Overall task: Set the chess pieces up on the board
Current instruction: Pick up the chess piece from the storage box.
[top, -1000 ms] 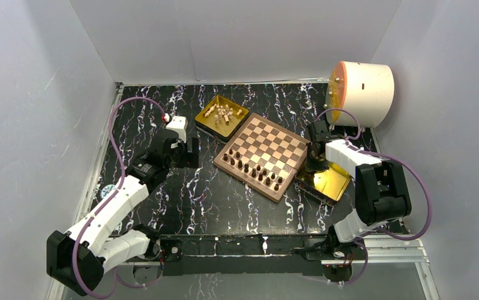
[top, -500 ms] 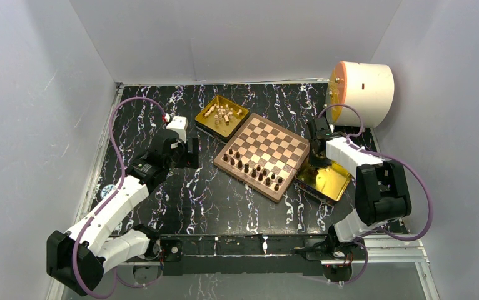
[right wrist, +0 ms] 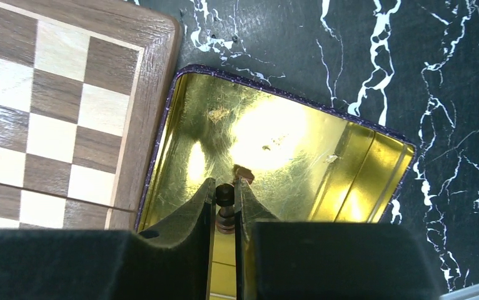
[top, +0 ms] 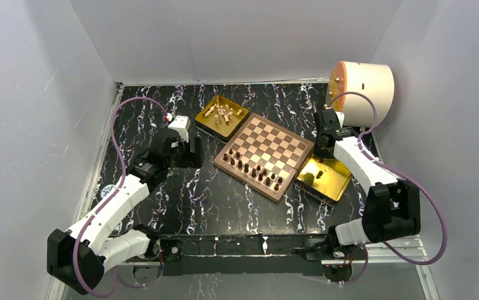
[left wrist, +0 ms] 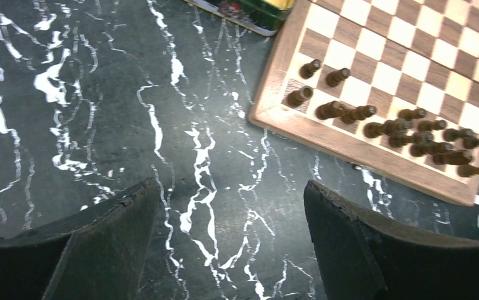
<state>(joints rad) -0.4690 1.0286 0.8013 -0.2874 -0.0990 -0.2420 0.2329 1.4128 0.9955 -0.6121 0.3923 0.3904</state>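
The board [top: 268,150] lies mid-table. Several dark chess pieces [top: 256,170] stand along its near-left side, also seen in the left wrist view [left wrist: 381,128] on the board [left wrist: 412,62]. Cream pieces [top: 222,114] lie in the gold tray [top: 209,125] at the back. My right gripper [top: 319,152] is shut on a dark pawn [right wrist: 225,203], held above the right gold tray [right wrist: 324,150], beside the board's corner [right wrist: 55,112]. Another dark piece [right wrist: 244,172] lies in that tray. My left gripper [left wrist: 231,212] is open and empty over the table left of the board [top: 190,153].
A white cylinder with an orange face [top: 362,92] lies at the back right, close to the right arm. The right gold tray [top: 334,181] touches the board's right corner. Grey walls enclose the black marbled table [top: 162,119].
My right gripper has risen and moved back from the right tray with the dark pawn in it; one dark piece now shows in the tray. The left arm has barely moved.
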